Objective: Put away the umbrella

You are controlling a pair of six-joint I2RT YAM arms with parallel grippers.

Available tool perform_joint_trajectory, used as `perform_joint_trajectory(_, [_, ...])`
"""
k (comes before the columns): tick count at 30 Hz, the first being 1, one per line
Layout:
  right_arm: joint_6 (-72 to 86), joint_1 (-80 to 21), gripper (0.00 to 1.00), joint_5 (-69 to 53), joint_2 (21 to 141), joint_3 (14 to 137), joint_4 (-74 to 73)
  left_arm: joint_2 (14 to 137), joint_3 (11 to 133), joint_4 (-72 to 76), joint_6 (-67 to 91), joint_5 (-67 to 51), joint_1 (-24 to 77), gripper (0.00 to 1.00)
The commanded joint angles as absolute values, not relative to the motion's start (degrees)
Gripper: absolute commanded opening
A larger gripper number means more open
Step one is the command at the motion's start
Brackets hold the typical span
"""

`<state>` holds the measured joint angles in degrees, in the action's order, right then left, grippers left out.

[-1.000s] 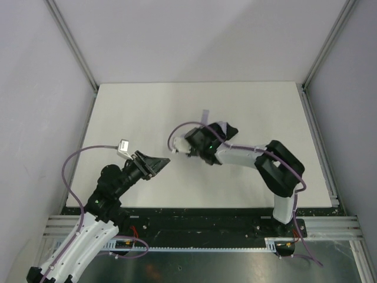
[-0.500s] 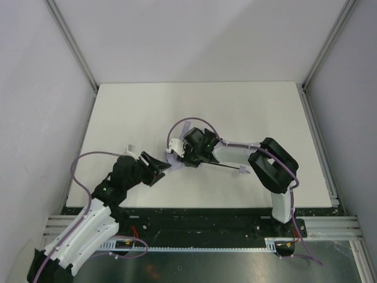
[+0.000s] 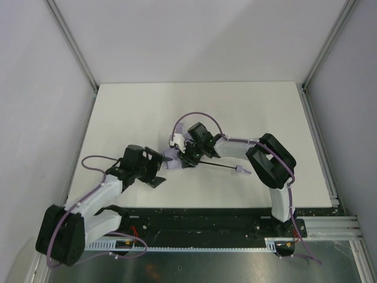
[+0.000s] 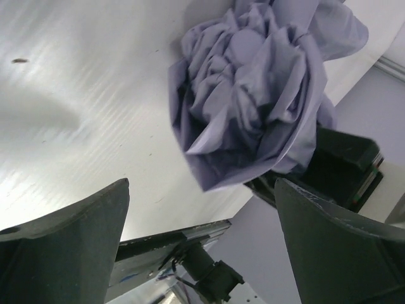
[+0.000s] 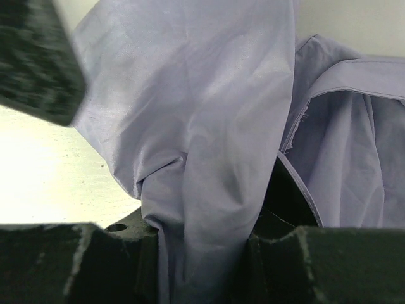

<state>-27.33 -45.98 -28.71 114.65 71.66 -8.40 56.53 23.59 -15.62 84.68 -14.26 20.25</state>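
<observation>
The umbrella lies near the table's middle. Its bunched lavender-grey canopy [image 3: 174, 158] points left, its thin black shaft [image 3: 218, 167] runs right to the small lavender handle [image 3: 242, 171]. My right gripper [image 3: 190, 154] is shut on the canopy fabric [image 5: 209, 158], which fills the gap between its jaws [image 5: 202, 266]. My left gripper [image 3: 161, 169] is open and empty, its jaws set wide just short of the canopy's crumpled end [image 4: 253, 95]. That end shows ahead of the left gripper [image 4: 202, 253] in the left wrist view, apart from both fingers.
The white table [image 3: 135, 112] is bounded by grey walls with metal rails at left, right and back. A black finger [image 5: 31, 57] of the left gripper shows at the right wrist view's top left. The right arm's elbow [image 3: 271, 165] stands right of the handle.
My left arm has come down, bringing its open gripper low beside the canopy's end. My right gripper has shifted slightly with the umbrella; shaft and handle now show.
</observation>
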Motion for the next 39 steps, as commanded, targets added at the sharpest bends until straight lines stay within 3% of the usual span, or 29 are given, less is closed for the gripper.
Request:
perform_joint_trajectory(1, [-24.57,-46.39,0.0,-32.57,120.71,67.28,-20.45,62.75,28.28,-7.51,86.69,-15.51,19.71,0.99])
perform_joint_trajectory(16, [-25.05,-46.26,0.0,-34.27,118.6,67.83,-20.42,82.23,29.53,-0.36,89.35,-5.66,19.8,0.99])
perform_joint_trajectory(20, [-25.28,-46.47,0.0,-34.43,118.07,68.1,-20.47,89.6,31.11,-0.35,87.16,-5.44,20.04,0.92])
perform_joint_trajectory(31, [-26.26,-47.36,0.0,-37.76,116.27,68.05,-20.17,91.42,28.45,-0.34,81.99,-1.59,20.92,0.38])
perform_joint_trajectory(34, [-25.54,-47.45,0.0,-38.24,115.89,68.04,-19.54,91.31,28.17,-0.35,80.03,-1.63,20.96,0.15])
perform_joint_trajectory(36, [-23.48,-47.17,0.01,-37.93,115.08,68.05,-18.27,91.56,28.09,-0.33,78.92,-2.25,20.99,0.05])
perform_joint_trajectory(39, [-18.27,-46.12,0.26,-34.92,112.88,68.07,-15.51,91.46,27.55,-0.35,77.82,-3.64,21.02,0.01])
